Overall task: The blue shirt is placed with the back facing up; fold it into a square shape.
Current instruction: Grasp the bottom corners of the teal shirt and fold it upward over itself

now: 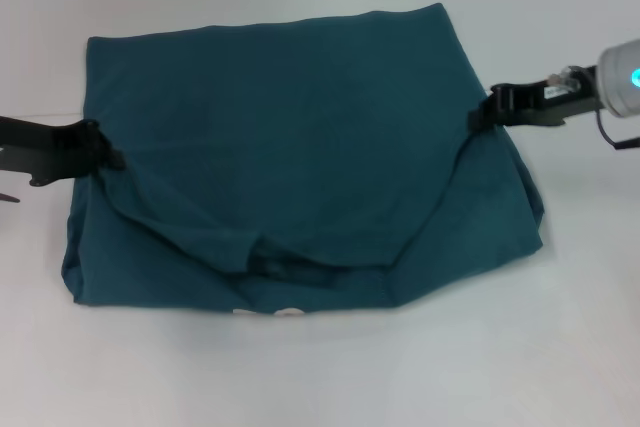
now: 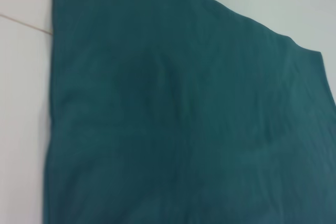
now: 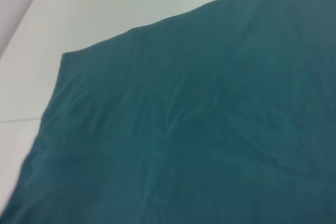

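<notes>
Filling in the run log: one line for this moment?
blue shirt: partly folded on table | left gripper: at left edge | right gripper: at right edge

Plain white table (image 1: 300, 377) with a thin seam line (image 2: 23, 23).

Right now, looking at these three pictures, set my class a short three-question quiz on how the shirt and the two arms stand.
1. True or false: the blue shirt lies flat in a single layer on the white table.
2. Multiple choice: where does the left gripper meet the shirt? A) at its left edge B) at its near hem C) nowhere near it
3. Fill in: the right gripper sits at the shirt's ____ edge.

Key
1. False: an upper layer is folded over a lower one, which shows along the near side.
2. A
3. right
</notes>
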Controlling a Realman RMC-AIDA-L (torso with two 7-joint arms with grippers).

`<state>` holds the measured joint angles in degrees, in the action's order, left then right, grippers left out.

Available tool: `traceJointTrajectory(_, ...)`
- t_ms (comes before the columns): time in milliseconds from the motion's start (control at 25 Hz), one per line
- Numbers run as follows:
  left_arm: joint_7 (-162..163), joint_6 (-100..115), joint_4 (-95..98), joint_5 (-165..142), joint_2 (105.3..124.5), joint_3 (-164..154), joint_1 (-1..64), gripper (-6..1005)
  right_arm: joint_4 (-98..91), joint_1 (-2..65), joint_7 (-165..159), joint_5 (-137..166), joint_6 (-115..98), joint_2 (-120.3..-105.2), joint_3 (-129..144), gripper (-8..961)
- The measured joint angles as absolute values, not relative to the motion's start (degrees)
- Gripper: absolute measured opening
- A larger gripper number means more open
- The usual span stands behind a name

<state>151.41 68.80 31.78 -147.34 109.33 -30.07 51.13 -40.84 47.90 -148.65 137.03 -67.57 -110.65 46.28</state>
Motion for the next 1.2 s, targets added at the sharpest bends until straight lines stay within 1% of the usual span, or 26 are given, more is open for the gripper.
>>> traceJointTrajectory(400, 151.67, 65.46, 31.74, -147.77, 109.49, -30.15, 50.57, 17, -40.66, 51.72, -154.65, 147.48, -57.18, -112.04, 49.45, 42)
traceJointTrajectory(720, 151.68, 61.16, 31.31, -147.79, 109.55, -30.33, 50.83, 18, -39.1, 53.96, -154.53, 148.27, -49.72, -112.88, 51.25, 43)
traceJointTrajectory(840, 150.9, 58.19, 30.76, -147.87, 110.15, -32.29, 50.89, 18, -36.27, 54.74, -154.49, 148.27, -47.06, -112.91, 53.72, 43)
traceJointTrajectory(1000, 150.02, 54.69, 30.93, -147.88, 111.22, -35.16, 50.38, 17, -34.25, 54.59, -154.46, 148.28, -43.29, -113.37, 56.21, 43)
traceJointTrajectory(1200, 149.94, 54.54, 34.02, -147.33, 111.58, -35.24, 49.82, 18, -34.71, 54.21, -154.47, 148.27, -41.3, -113.47, 55.98, 44)
